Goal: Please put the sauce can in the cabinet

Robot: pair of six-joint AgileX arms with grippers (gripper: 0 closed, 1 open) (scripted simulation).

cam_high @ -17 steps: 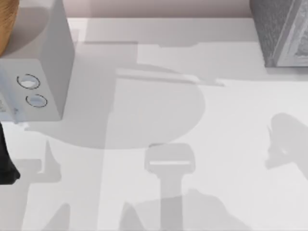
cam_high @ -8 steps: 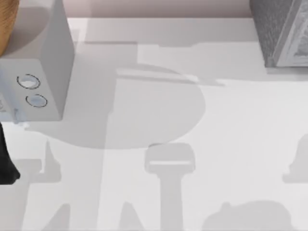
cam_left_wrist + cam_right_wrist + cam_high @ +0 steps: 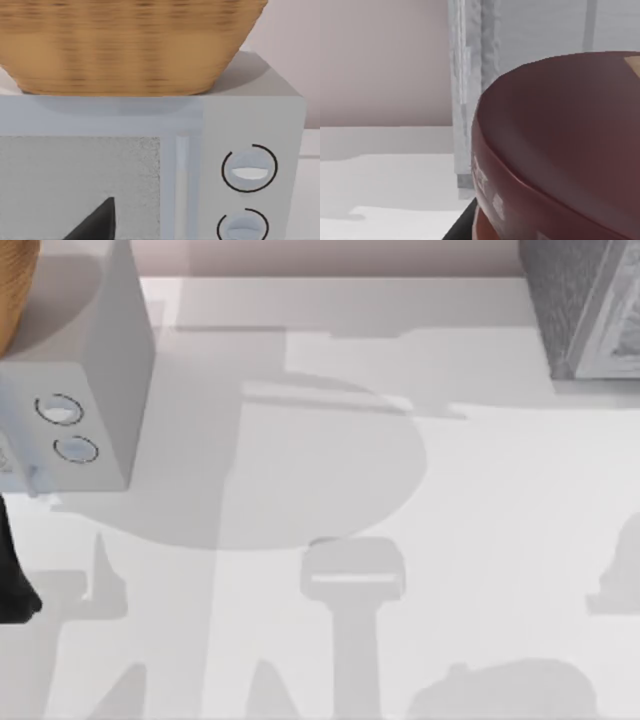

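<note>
Right wrist view: you've got the sauce can's [image 3: 560, 150] maroon lid right up against the lens, with the cabinet's [image 3: 470, 90] pale framed edge just behind it and the white table [image 3: 380, 180] below. Right gripper grip on the can: cannot tell.

Left arm [image 3: 12, 580] sits at the near-left table edge, its dark fingertip [image 3: 97, 222] facing the microwave [image 3: 250, 125]; finger state: cannot tell. A wicker basket [image 3: 125, 45] rests on the microwave.

The cabinet stands at the far right in the top view.
</note>
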